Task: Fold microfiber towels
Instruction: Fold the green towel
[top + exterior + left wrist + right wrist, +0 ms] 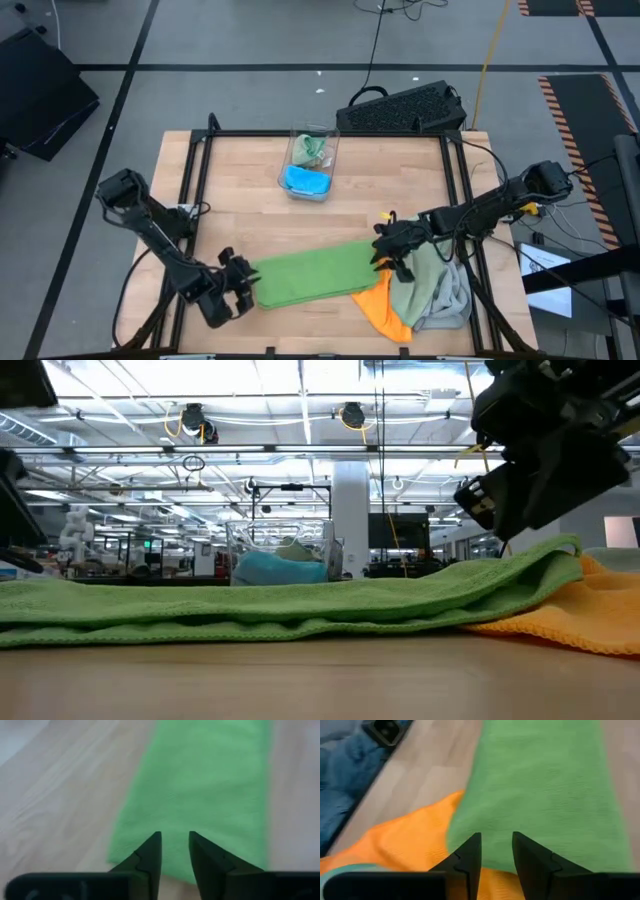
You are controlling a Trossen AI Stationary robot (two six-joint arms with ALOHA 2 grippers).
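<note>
**Grippers parted at each end of the folded green towel**

The bright green towel (312, 274) lies as a long strip between the grippers. Left gripper (175, 851) stands at one end, right gripper (497, 851) at the other beside the orange towel (415, 845); both have fingers slightly apart, holding nothing.

Folded bright green towel (315, 274) overlapping orange towel (384, 308)

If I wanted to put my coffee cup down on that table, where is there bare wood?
Bare wood lies left of the clear bin, and right of it, above the bright green towel. The near right corner is crowded: orange towel, sage and grey cloths, the right gripper. The left gripper sits at the green towel's left end.
</note>
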